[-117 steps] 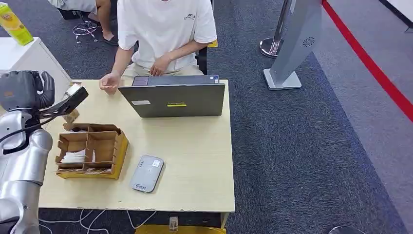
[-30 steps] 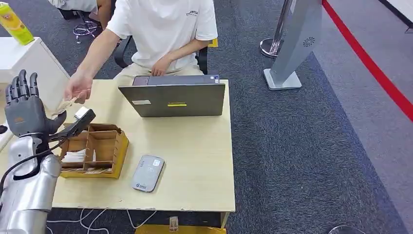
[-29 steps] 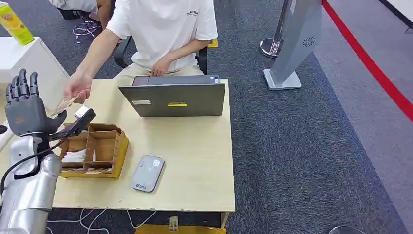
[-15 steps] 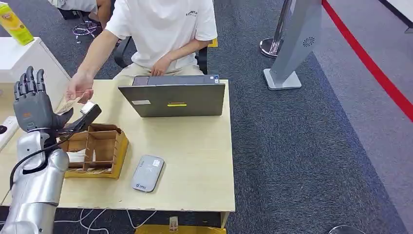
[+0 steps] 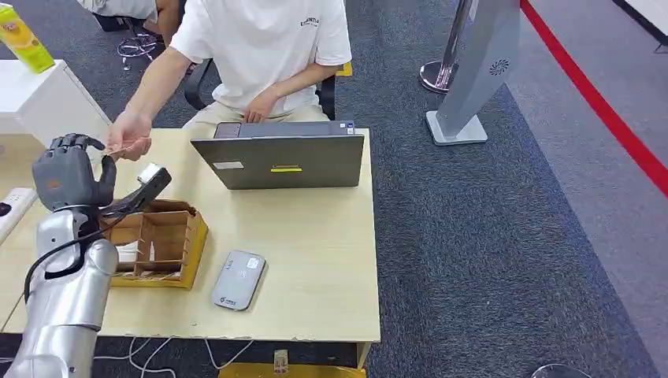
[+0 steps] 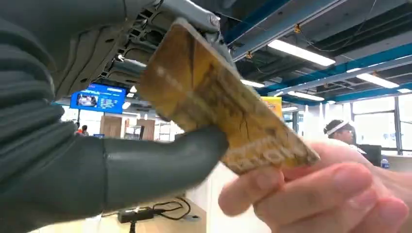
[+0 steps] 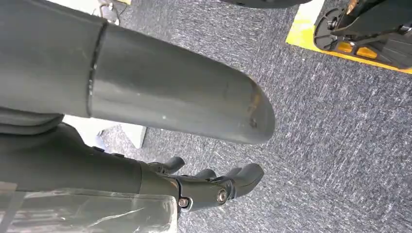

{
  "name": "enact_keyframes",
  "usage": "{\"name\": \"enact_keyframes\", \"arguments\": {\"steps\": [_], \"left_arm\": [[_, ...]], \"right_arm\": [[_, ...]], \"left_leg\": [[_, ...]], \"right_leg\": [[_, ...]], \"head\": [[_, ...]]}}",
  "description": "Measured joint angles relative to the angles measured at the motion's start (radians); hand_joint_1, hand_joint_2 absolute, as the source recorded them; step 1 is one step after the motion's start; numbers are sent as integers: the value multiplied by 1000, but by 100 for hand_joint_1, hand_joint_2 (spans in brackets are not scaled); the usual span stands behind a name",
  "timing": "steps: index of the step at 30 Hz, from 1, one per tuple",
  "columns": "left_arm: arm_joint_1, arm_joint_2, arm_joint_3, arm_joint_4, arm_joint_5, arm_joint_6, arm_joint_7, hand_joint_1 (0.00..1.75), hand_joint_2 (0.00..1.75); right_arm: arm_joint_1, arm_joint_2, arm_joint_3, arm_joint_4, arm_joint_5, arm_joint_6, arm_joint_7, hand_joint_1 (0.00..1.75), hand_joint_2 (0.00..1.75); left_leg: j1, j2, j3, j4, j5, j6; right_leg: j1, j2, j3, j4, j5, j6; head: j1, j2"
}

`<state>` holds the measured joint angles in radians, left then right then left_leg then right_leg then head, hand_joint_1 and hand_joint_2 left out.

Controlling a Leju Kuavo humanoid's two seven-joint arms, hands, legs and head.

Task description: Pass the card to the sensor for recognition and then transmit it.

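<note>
A worn yellow-brown card (image 6: 223, 116) is pinched between the thumb and fingers of my left hand (image 6: 53, 160). A person's fingers (image 6: 316, 194) hold the card's other end. In the head view my left hand (image 5: 69, 169) is raised over the table's far left corner with its fingers curled. The person's hand (image 5: 130, 142) meets it there, with the card (image 5: 116, 150) a thin sliver between them. The grey sensor (image 5: 236, 279) lies flat on the wooden table (image 5: 315, 260), near its front edge. My right hand (image 7: 214, 187) hangs over the carpet and holds nothing.
A cardboard divider box (image 5: 154, 240) with cards stands left of the sensor. A grey laptop (image 5: 280, 157) stands open toward the seated person. A white side table (image 5: 47, 94) with a yellow bottle (image 5: 24, 38) is at far left, and a power strip (image 5: 12, 206) lies below it.
My left hand stood open with its fingers upright while the person brought the card to it. It has shifted a little right, and its fingers have now curled down onto the card.
</note>
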<state>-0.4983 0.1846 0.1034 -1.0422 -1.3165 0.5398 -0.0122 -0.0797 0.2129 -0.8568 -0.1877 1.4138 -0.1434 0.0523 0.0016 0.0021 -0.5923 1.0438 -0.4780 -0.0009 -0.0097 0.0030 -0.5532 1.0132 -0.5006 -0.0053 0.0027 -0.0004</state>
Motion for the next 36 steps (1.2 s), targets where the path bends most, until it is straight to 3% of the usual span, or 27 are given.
{"name": "enact_keyframes", "arguments": {"steps": [19,24,30,36], "left_arm": [[-7,-25,-32,-5,16,-37,2,175,175],[71,-63,-85,-144,18,-83,0,175,175],[209,-98,-223,-360,-47,-154,32,175,175],[262,-108,-292,-457,-57,-177,35,175,175]], "right_arm": [[0,-6,0,0,-5,8,-2,0,0],[0,-6,-5,0,-23,-2,8,0,0],[0,-6,-20,0,-38,-8,9,0,0],[1,-5,-26,0,-39,-13,8,0,0]], "left_leg": [[0,0,0,0,0,0],[0,0,0,0,0,0],[-1,0,-1,0,-1,1],[0,0,0,0,-1,1]], "right_leg": [[0,0,0,0,0,0],[0,0,0,0,0,0],[-1,0,0,-1,0,0],[0,0,0,-1,0,0]], "head": [[0,0],[0,0],[0,0],[-2,0]]}}
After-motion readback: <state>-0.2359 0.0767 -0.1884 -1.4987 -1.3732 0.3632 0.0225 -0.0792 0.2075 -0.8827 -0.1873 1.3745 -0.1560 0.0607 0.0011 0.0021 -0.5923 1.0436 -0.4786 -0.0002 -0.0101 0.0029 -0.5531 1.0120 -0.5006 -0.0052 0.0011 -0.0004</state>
